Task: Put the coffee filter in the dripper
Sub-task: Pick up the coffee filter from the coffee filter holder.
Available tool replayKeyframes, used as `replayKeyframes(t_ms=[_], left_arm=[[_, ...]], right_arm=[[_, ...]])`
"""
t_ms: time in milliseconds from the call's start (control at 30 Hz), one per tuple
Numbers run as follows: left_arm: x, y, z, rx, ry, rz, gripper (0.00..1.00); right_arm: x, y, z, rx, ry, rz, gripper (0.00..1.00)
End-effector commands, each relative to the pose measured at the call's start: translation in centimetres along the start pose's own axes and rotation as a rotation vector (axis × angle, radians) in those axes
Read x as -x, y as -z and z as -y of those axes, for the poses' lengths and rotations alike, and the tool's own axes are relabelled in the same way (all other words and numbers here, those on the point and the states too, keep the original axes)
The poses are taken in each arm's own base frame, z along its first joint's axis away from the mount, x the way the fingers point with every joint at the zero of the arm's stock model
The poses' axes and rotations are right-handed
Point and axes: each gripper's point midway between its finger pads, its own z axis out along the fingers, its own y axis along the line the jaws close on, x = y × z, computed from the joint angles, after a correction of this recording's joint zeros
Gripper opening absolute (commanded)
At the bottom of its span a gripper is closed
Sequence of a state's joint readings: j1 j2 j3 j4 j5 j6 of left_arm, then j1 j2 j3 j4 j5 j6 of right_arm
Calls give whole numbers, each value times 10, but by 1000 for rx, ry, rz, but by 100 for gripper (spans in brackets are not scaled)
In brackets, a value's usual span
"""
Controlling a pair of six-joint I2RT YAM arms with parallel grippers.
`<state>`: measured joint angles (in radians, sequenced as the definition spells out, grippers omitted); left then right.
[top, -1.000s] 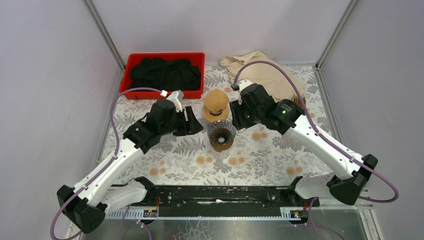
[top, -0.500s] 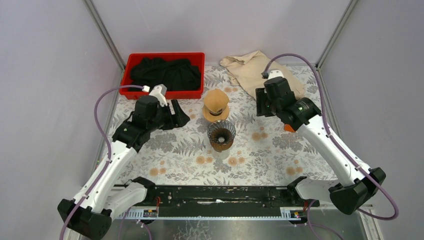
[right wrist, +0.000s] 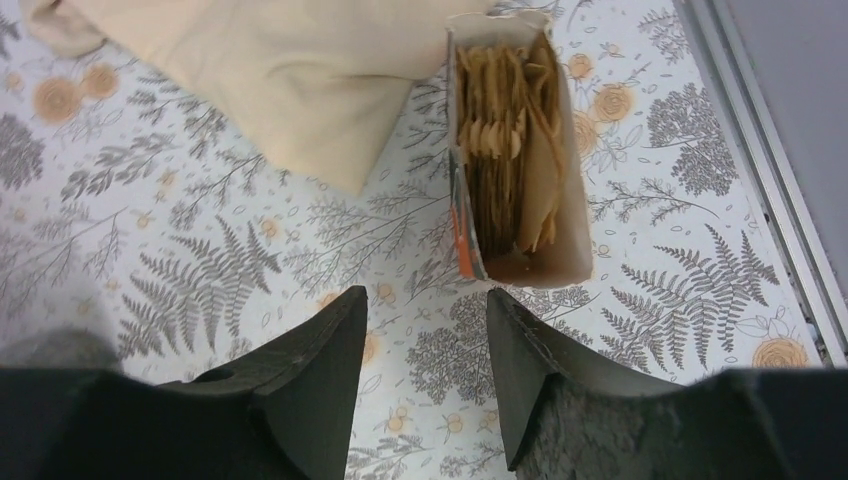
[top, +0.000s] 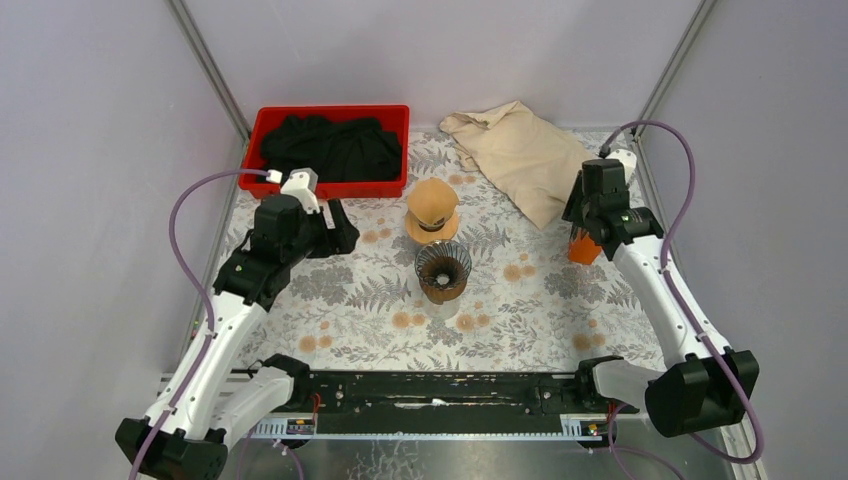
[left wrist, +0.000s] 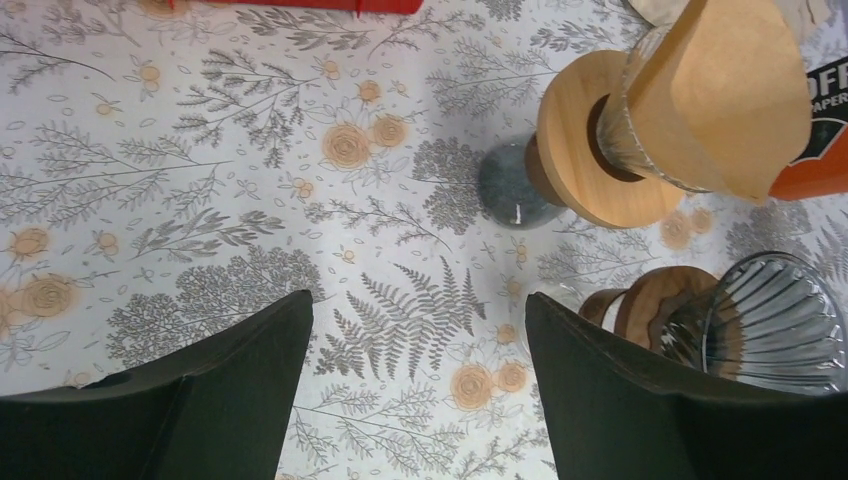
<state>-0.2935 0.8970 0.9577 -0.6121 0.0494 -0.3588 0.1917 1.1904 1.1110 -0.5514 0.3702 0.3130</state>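
Coffee filters (right wrist: 500,130) stand packed in an open box (right wrist: 572,240) just ahead of my right pincer (right wrist: 420,390), whose jaws are parted with nothing between them. A beige cloth (right wrist: 250,70) lies beside the box, touching its corner. My left pincer (left wrist: 410,400) is spread wide and empty over the flowered surface (left wrist: 200,150). To its right stands the glass dripper (left wrist: 765,320), unlined, and beyond that a second dripper (left wrist: 590,150) carrying a brown filter (left wrist: 720,90).
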Motion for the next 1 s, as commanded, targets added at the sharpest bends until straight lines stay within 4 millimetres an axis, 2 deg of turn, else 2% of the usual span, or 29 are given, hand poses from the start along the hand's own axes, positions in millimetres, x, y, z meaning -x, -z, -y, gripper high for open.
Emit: replayKeyframes(t_ms=[0, 367, 533, 967], left_arm=[[12, -3, -13, 53, -47, 85, 85], [3, -9, -24, 89, -52, 88, 87], [0, -10, -27, 104, -55, 86, 87], [-1, -10, -30, 114, -53, 85, 89]], right_arm=[[20, -11, 13, -49, -129, 97, 54], [0, -36, 39, -143, -182, 68, 50], [-10, -47, 44, -164, -195, 54, 48], [-21, -59, 54, -202, -213, 59, 42]])
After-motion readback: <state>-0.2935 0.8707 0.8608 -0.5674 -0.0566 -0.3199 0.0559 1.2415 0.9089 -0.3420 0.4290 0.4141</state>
